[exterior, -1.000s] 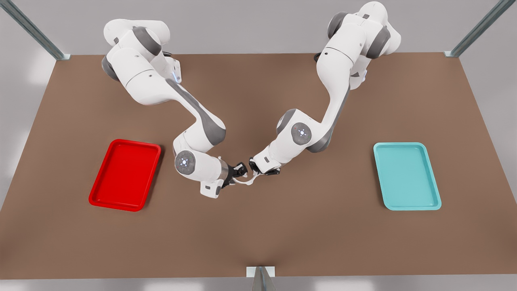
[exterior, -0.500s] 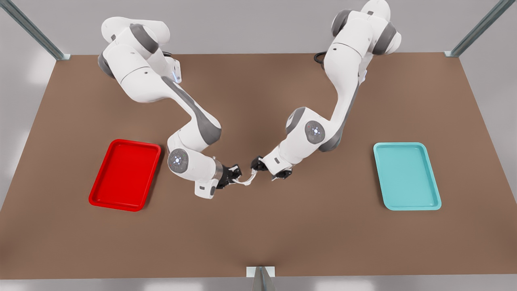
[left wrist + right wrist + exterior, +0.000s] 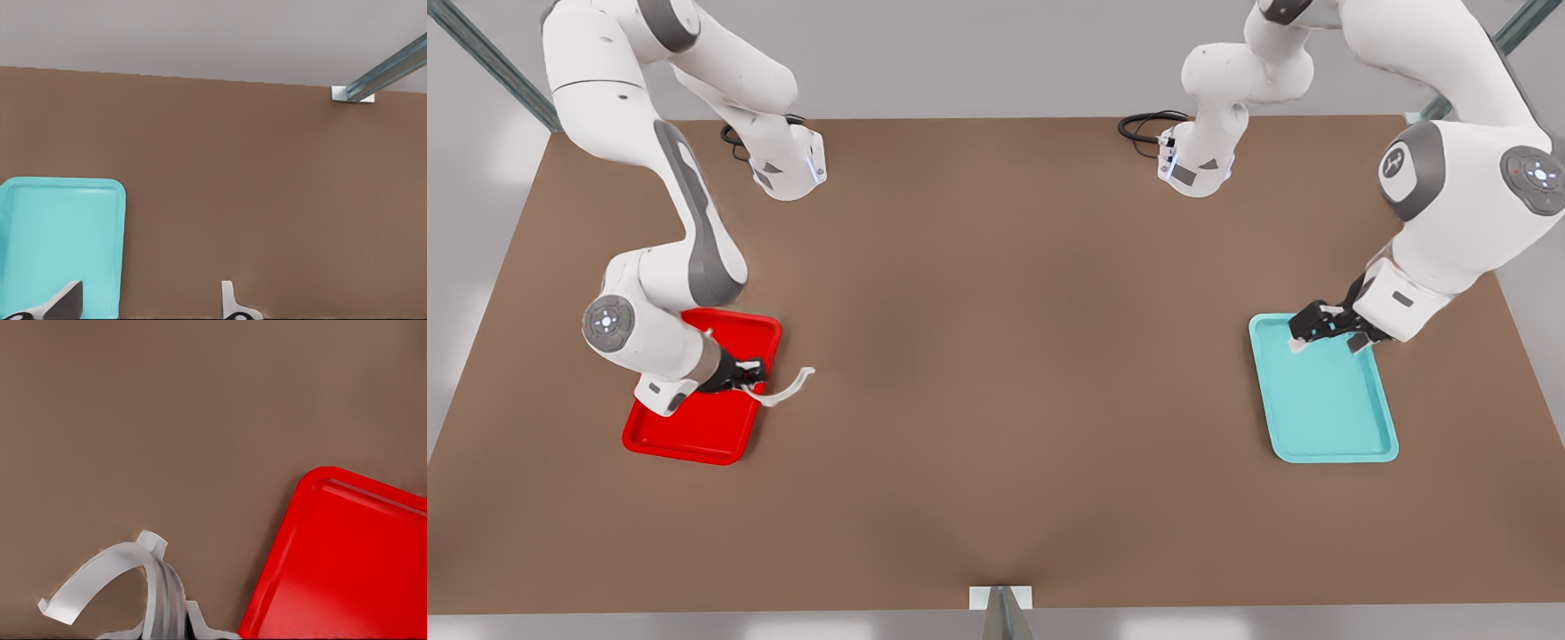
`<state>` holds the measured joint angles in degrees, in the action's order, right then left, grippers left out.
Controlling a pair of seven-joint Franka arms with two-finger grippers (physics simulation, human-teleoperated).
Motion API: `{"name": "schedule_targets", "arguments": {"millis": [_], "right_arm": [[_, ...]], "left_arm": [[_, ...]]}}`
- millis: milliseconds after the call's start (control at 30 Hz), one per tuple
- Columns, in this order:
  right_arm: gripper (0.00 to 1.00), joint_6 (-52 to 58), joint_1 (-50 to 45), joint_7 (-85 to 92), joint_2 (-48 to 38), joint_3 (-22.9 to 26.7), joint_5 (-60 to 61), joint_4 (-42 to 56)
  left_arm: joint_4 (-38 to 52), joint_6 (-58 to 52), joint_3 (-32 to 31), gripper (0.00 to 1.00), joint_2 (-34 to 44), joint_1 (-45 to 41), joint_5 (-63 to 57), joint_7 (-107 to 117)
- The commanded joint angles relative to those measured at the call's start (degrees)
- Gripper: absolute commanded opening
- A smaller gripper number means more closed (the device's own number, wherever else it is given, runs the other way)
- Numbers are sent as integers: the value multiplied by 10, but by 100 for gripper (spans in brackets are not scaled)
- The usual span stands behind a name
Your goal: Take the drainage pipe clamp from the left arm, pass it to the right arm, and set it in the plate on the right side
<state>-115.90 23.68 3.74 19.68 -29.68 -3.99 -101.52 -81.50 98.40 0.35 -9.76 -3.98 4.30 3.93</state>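
The white drainage pipe clamp (image 3: 784,389) hangs in my right gripper (image 3: 754,380), which is shut on one end of it at the front view's left. The clamp (image 3: 100,577) juts past the right side of the red plate (image 3: 694,427) and hovers over the brown table. In the right wrist view the plate (image 3: 347,567) lies beside the clamp. My left gripper (image 3: 1303,336) is open and holds nothing, above the far edge of the teal tray (image 3: 1325,409) at the front view's right. Its fingertips (image 3: 67,300) stand wide apart, one over the teal tray (image 3: 60,233).
Both arm bases stand at the table's far edge, with a black cable (image 3: 1143,126) by one of them. Metal frame posts (image 3: 1476,67) rise at the back corners and a bracket (image 3: 1000,597) sits at the front edge. A wide stretch of brown table separates the two trays.
The two grippers met at the table's middle, both at the clamp. Now the right arm has carried it to the red plate, and the left gripper has let go and swung to the teal tray.
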Motion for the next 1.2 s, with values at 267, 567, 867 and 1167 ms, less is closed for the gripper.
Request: {"name": "schedule_targets", "arguments": {"millis": [267, 567, 867, 1167], "right_arm": [[28, 17, 121, 207, 69, 8, -47, -48], [100, 33, 156, 190, 106, 3, -81, -32], [100, 329, 145, -84, 61, -260, -197, 271], [100, 313, -189, -85, -134, 196, 21, 188]], "left_arm": [[27, -46, -15, 100, -74, 1, -46, -89], [28, -50, -14, 100, -73, 3, -45, -88], [28, -51, -14, 100, -73, 2, -47, -89], [28, -49, -14, 100, -72, 2, -47, -89]]}}
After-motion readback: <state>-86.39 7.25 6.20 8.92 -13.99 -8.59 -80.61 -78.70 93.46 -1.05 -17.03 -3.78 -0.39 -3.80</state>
